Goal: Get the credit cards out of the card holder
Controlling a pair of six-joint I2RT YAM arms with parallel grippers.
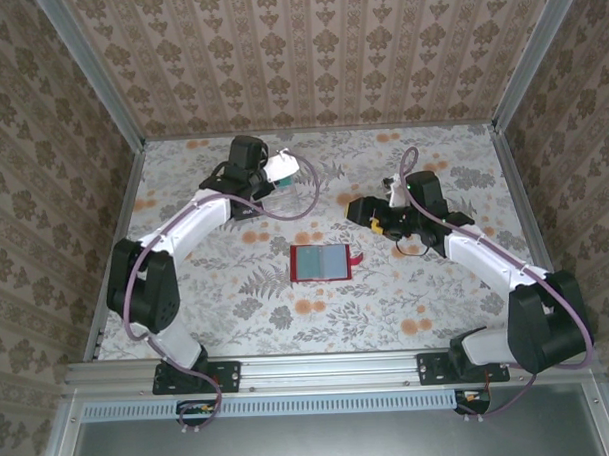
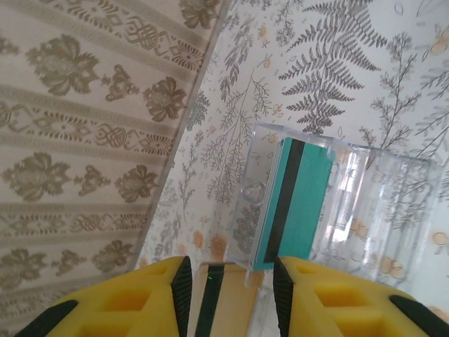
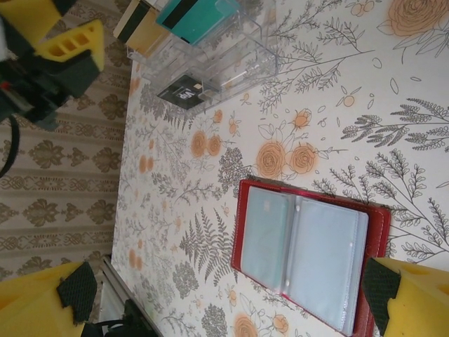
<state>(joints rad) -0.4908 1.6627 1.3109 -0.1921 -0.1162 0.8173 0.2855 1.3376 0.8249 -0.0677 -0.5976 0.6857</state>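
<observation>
While the card holder (image 1: pixel 319 262) lies open, left fingers (image 2: pixel 126 303) grip no card.

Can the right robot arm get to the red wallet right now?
Probably yes. The right gripper hangs open near the card holder, which lies spread open, and nothing stands between them.
</observation>
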